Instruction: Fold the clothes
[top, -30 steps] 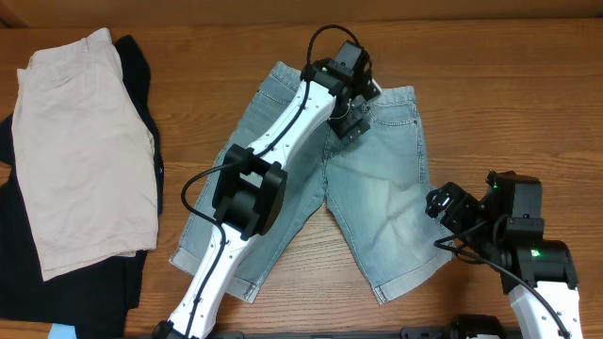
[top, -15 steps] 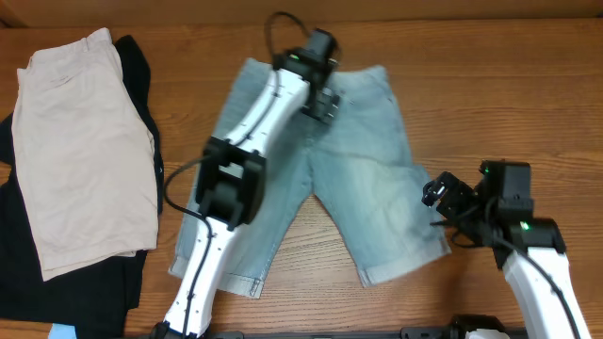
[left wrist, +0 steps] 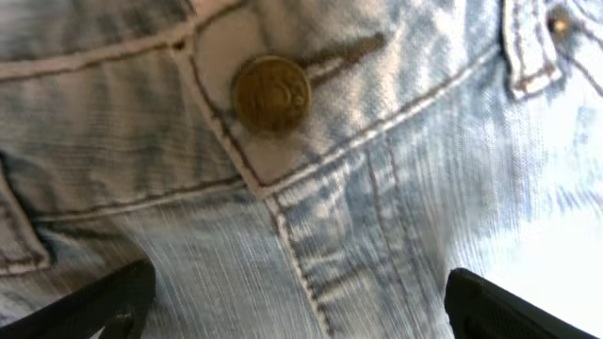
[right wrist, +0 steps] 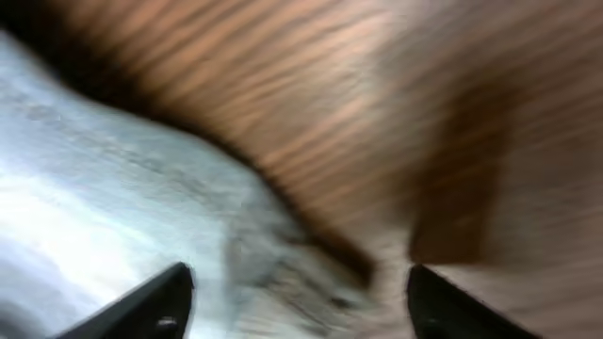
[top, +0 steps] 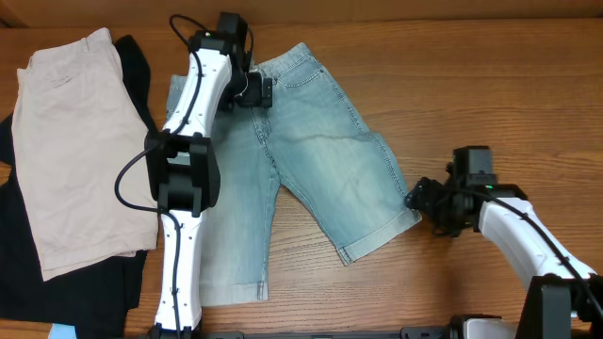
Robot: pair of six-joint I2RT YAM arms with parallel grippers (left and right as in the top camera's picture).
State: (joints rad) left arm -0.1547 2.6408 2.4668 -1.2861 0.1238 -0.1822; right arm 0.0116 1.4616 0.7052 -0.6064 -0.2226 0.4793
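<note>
Right jaws: your right gripper (top: 417,201) sits low at the near side of the wooden table (top: 490,85). Its fingers stand apart with nothing pinched between them, as far as the blurred wrist view lets you tell.
Between those jaws: a corner of pale denim and bare wood. That's the cuffed hem (top: 382,235) of the leg beside them, so judge it as lined up for a pinch but not yet taken.
Task piece: the faded light-blue knee-length denim shorts (top: 320,151) lie spread flat in a single layer. They run from just in front of your right jaws up to your left jaws, legs splayed in a V, the other leg reaching down toward the near edge right beside your left arm, partly under it.
Left jaws: your left gripper (top: 259,92) hangs over the waistband (top: 292,56) at the far end, fingers wide apart and holding nothing.
Under the left jaws: a round brass button (left wrist: 271,92) just ahead of the fingertips, seams and fly stitching running between them.
Off to the side: a pair of beige shorts (top: 85,151) lies on a black garment (top: 137,66), well beyond your left jaws and not part of this job.
Done so far: the denim shorts are laid out flat and that's all. No fold shows anywhere.
Left to do: by my reckoning, everything. Bring one leg over the other, then fold hem to waistband.
Writing: the button face carries some raised marking, too soft to read. No brand tag or label is visible.
</note>
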